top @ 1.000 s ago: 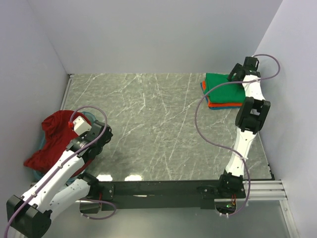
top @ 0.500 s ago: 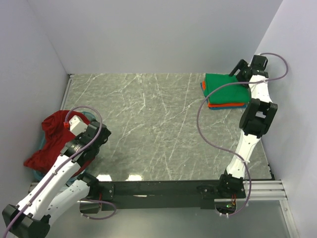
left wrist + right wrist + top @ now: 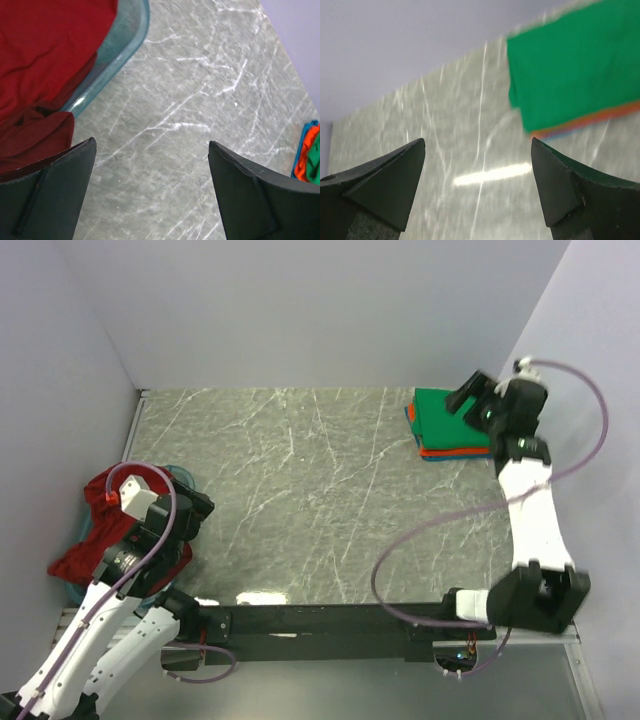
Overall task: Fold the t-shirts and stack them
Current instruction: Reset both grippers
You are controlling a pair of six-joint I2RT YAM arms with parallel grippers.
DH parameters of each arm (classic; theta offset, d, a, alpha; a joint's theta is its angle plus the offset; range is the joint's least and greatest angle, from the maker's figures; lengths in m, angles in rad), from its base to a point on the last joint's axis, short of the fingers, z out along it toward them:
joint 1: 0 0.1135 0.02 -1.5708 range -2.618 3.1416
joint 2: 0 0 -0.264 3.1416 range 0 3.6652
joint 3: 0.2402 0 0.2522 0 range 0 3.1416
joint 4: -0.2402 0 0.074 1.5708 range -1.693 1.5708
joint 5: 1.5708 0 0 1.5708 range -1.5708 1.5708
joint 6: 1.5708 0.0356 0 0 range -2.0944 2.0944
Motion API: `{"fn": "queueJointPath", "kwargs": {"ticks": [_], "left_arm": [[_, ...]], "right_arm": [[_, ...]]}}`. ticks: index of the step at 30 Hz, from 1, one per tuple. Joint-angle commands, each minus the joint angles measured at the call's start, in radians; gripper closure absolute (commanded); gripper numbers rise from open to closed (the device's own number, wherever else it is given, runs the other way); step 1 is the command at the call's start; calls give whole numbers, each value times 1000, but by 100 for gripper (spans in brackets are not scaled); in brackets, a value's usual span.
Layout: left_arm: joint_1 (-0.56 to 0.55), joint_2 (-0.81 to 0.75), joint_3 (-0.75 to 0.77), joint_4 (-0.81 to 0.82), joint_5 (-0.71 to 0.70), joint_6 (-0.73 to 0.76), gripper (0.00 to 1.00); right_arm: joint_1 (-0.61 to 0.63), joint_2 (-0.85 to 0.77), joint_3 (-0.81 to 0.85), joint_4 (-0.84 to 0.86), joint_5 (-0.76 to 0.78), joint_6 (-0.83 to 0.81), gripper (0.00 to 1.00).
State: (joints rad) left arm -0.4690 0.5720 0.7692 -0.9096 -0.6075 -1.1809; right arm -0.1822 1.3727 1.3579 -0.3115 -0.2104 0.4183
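By the left wall, the dark red shirt lies beside the left gripper, wide open, empty.

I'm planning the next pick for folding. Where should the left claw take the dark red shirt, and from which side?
Pinch the dark red shirt at its bunched fold near the edge, coming straight down with the open left claw. The cloth lies crumpled in the teal tub, whose rim would likely block a sideways approach.
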Motion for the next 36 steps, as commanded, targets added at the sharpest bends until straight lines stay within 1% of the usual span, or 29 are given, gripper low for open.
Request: {"fn": "queueJointPath", "kwargs": {"ticks": [1, 2, 3, 4, 5, 6, 8, 9, 11, 12, 15, 19, 20, 23, 25, 28, 31, 36], "left_arm": [[0, -15, 4, 44, 49, 40, 1], [0, -14, -1, 51, 57, 47, 0], [0, -11, -4, 54, 63, 50, 1], [0, -9, -4, 55, 67, 52, 1], [0, -6, -2, 51, 71, 50, 1], [0, -3, -1, 48, 72, 50, 0], [0, -1, -5, 46, 74, 50, 1], [0, -4, -8, 49, 74, 47, 0], [0, -9, -27, 69, 80, 46, 0], [0, -9, -39, 80, 90, 47, 1], [0, -6, -51, 100, 115, 49, 1], [0, 5, -42, 68, 121, 33, 1], [0, 5, -38, 58, 115, 30, 0], [0, -9, -27, 20, 88, 7, 0], [0, -34, -30, 17, 80, 4, 1], [0, -70, -45, 15, 74, -19, 1], [0, -95, -48, 24, 77, -11, 0], [0, -81, -24, -9, 46, -26, 0]], "right_arm": [[56, -170, -201, 19, 49, 28, 8], [94, -251, -244, -4, 61, 40, 8], [116, -291, -329, -9, 80, 54, 8], [133, -328, -374, -12, 89, 63, 7], [151, -403, -416, -17, 89, 77, 7], [155, -440, -495, -17, 89, 89, 7], [155, -548, -575, -6, 91, 120, 7], [155, -585, -661, 11, 94, 128, 7], [155, -689, -752, 72, 109, 120, 7], [155, -719, -811, 74, 115, 126, 7], [155, -817, -899, 74, 121, 111, 7], [155, -915, -964, 35, 143, 83, 7], [155, -929, -970, 13, 160, 100, 7], [155, -977, -970, 8, 115, 111, 6], [155, -1012, -962, -1, 140, 116, 7], [155, -1040, -959, -23, 209, 141, 6], [155, -1055, -948, -54, 270, 143, 6], [155, -1074, -945, -35, 258, 131, 6]]}}
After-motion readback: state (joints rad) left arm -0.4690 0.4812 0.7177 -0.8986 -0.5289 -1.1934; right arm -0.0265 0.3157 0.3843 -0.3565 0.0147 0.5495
